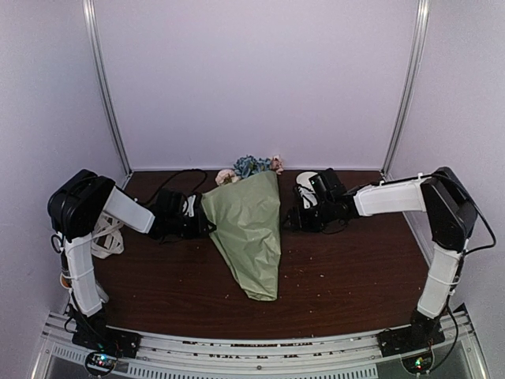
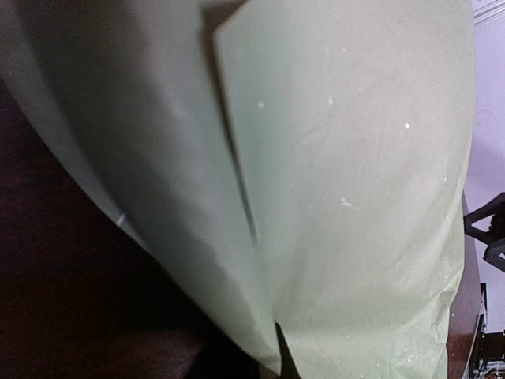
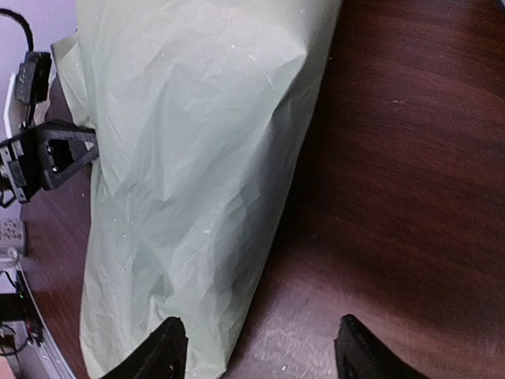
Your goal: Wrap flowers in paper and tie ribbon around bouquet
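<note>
1. Your cone-shaped bouquet [image 1: 248, 229] of sage-green paper [image 2: 355, 197] lies mid-table on the dark brown wooden tabletop [image 1: 347, 268], wide end far, pointed tip near.
2. Blue and pale pink artificial flowers [image 1: 251, 165] stick out of the far wide end.
3. Your left gripper [image 1: 197, 217] sits against the cone's left edge with its jaws together. You can't tell whether paper is pinched.
4. The left wrist view shows mostly overlapped paper, its own fingers partly hidden.
5. Your right gripper [image 3: 260, 351] is at the cone's right side, jaws apart and clamping nothing. The paper's edge reaches into the gap.
6. A cream-white looped strip [image 1: 108, 237] hangs by your left arm at far left and looks like the ribbon.
</note>
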Controlling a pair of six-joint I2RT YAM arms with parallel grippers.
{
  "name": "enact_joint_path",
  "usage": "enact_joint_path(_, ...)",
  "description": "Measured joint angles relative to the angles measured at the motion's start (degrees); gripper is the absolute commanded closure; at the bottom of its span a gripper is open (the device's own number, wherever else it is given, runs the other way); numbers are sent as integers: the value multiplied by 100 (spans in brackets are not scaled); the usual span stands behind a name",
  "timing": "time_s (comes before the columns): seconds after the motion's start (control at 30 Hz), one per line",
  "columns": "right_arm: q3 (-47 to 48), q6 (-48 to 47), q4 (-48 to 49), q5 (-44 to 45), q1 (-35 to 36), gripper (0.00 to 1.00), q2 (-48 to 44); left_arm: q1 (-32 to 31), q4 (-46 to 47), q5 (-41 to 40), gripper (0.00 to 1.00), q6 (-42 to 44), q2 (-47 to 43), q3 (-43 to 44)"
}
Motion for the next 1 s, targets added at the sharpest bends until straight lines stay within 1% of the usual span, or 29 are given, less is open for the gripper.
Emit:
enact_joint_path(0.03,28,168,105,-66,-26,19,140,0,2,0,100,0,0,2)
enact_joint_path(0.17,181,649,448,-472,-22,18,772,0,0,-2,100,15,0,2)
enact_joint_path(0.43,304,1497,1648,-1137,-15,26,1303,0,-11,-2,100,37,0,2)
enact_joint_path(0.5,319,1727,1956,-1261,-9,30,1427,0,-17,0,100,39,2,7)
enact_joint_path(0.57,374,1882,2138,-1335,13,37,1534,0,-31,0,100,39,7,15)
enact_joint_path(0.7,450,2142,2341,-1419,66,70,1696,2,-50,0,100,39,9,22)
enact_joint_path(0.73,452,2203,2378,-1432,72,76,1727,7,-55,0,100,39,9,24)
enact_joint_path(0.83,450,2302,2452,-1460,72,89,1757,22,-72,2,100,39,9,26)
enact_joint_path(0.87,450,2323,2483,-1473,72,98,1759,22,-83,2,100,39,9,26)
enact_joint_path(0.9,450,2347,2505,-1495,74,100,1759,26,-94,2,100,39,9,33)
enact_joint_path(1.0,450,2411,2579,-1513,85,100,1759,33,-170,4,100,55,9,68)
